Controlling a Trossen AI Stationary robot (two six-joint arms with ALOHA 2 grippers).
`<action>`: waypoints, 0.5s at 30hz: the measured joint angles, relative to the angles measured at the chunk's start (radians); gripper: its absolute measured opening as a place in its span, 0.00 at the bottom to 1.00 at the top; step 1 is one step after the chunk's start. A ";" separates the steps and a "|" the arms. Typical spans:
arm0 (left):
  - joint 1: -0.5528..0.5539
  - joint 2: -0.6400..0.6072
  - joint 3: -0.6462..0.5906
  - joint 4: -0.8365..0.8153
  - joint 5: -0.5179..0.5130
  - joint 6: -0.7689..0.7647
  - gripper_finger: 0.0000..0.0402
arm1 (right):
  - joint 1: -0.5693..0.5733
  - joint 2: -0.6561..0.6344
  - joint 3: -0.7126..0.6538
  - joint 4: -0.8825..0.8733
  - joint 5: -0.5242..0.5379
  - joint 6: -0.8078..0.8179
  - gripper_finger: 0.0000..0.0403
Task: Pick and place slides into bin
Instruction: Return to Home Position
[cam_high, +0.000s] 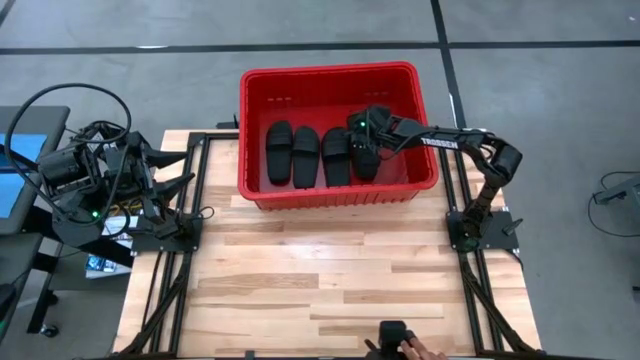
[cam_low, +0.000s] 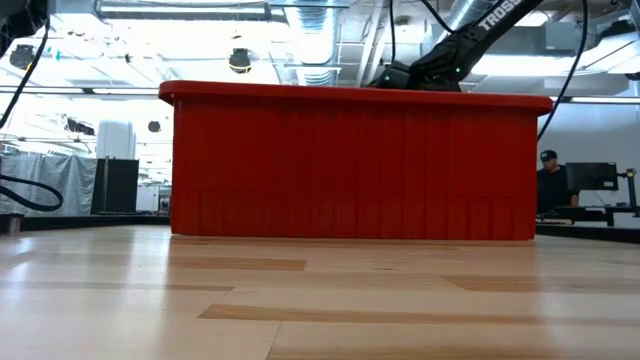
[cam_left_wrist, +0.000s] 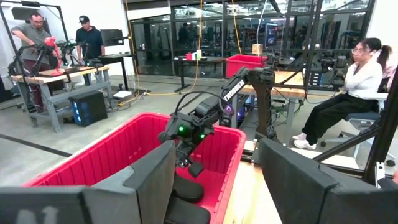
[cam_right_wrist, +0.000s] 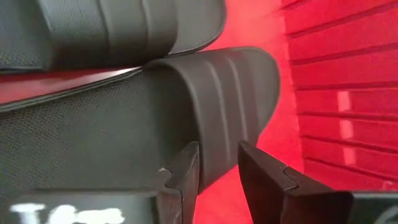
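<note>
The red bin (cam_high: 255, 150) stands at the table's far middle and fills the low view (cam_low: 350, 165). Four black slides lie side by side on its floor (cam_high: 279, 152) (cam_high: 305, 155) (cam_high: 336, 155) (cam_high: 366, 160). My right gripper (cam_high: 362, 132) reaches into the bin from the table's right, over the rightmost slide (cam_right_wrist: 124, 130), and is part open. It also shows in the left wrist view (cam_left_wrist: 193, 165). My left gripper (cam_left_wrist: 217, 180) is open and empty, off the table's left edge (cam_high: 185, 182), facing the bin. My right gripper holds nothing; its two parted fingers are over the side edge of the rightmost slide's strap band (cam_right_wrist: 217, 155). The fingers come from above, pointing down into the bin. The slide lies flat on the bin's floor beside its neighbour (cam_right_wrist: 124, 31).
The bin's right wall (cam_right_wrist: 348, 93) stands close to my right gripper. The wooden table top (cam_high: 330, 270) lies bare in front of the bin. A person's hand with a dark object (cam_high: 405, 342) is at the near edge. People sit and stand in the room beyond (cam_left_wrist: 360, 81).
</note>
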 joint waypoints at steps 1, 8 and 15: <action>0.000 0.000 0.000 0.000 0.000 0.000 0.56 | 0.000 -0.008 0.000 -0.001 0.000 0.000 0.26; 0.000 0.000 0.000 0.000 0.000 -0.011 0.56 | 0.000 -0.092 0.000 -0.001 -0.001 0.000 0.26; 0.000 0.000 0.000 0.000 -0.014 0.005 0.56 | 0.013 -0.224 0.000 0.018 -0.001 0.020 0.26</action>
